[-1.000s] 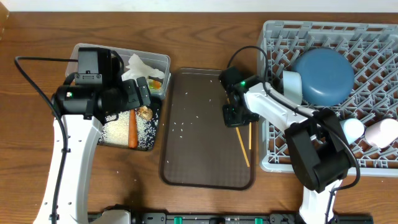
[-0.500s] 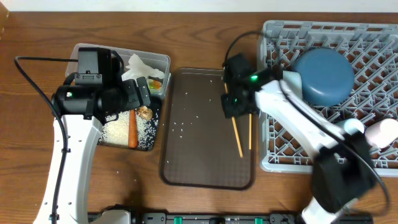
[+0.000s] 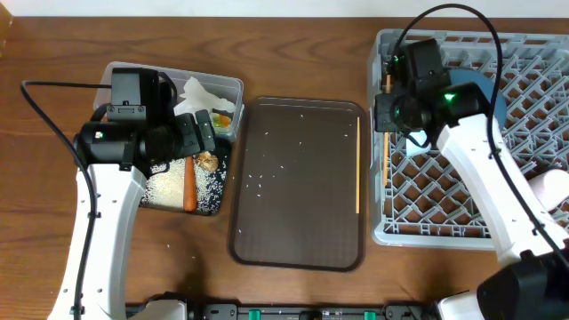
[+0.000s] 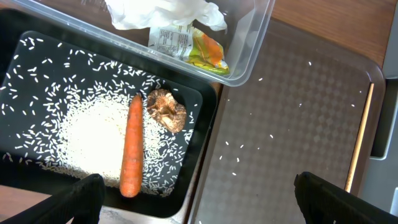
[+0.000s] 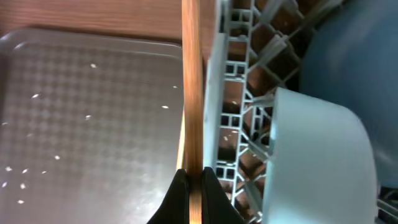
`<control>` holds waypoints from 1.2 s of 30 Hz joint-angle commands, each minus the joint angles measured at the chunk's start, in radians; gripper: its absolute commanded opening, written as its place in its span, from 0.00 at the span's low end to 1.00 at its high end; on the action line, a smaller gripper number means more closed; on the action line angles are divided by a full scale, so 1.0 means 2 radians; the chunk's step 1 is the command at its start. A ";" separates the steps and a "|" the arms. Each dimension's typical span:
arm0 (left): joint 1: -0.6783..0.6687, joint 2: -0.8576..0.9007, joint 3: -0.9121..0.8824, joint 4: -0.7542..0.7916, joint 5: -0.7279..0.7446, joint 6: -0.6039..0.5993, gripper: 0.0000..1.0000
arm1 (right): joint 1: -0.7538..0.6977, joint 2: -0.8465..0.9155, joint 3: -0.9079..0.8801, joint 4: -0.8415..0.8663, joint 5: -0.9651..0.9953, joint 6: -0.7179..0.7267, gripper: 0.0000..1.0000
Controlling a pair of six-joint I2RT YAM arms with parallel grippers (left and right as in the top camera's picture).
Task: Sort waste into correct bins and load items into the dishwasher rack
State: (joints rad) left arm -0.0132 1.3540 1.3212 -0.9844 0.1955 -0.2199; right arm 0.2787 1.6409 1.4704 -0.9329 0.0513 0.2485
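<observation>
My right gripper is shut on one wooden chopstick and holds it over the left edge of the grey dishwasher rack. The other chopstick lies along the right edge of the brown serving tray. The rack holds the white bowl, the dark-blue plate and a cup. My left gripper is open and empty above the black tray. That tray holds rice, the carrot and the brown lump. The clear tub holds wrappers and the yellow-green packet.
The dark brown serving tray lies between the bins and the rack, with scattered rice grains on it. A few grains lie on the wooden table in front of the black tray. My right arm crosses over the rack's middle.
My right gripper has lifted one chopstick off the serving tray and carried it up and right to the rack's left edge. The other chopstick stayed on the tray. The left arm has not moved.
</observation>
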 commanded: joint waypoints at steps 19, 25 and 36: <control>0.002 -0.001 0.006 -0.001 -0.003 0.006 0.98 | 0.085 0.022 0.001 -0.001 -0.014 -0.050 0.38; 0.002 -0.001 0.006 -0.001 -0.003 0.006 0.98 | 0.127 0.079 0.001 -0.006 -0.010 -0.019 0.38; 0.002 -0.001 0.006 -0.001 -0.003 0.006 0.98 | 0.128 0.179 0.001 -0.022 0.016 0.066 0.37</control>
State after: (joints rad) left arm -0.0132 1.3537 1.3212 -0.9844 0.1951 -0.2199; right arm 0.5335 2.0010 1.4693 -0.9760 0.0486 0.3088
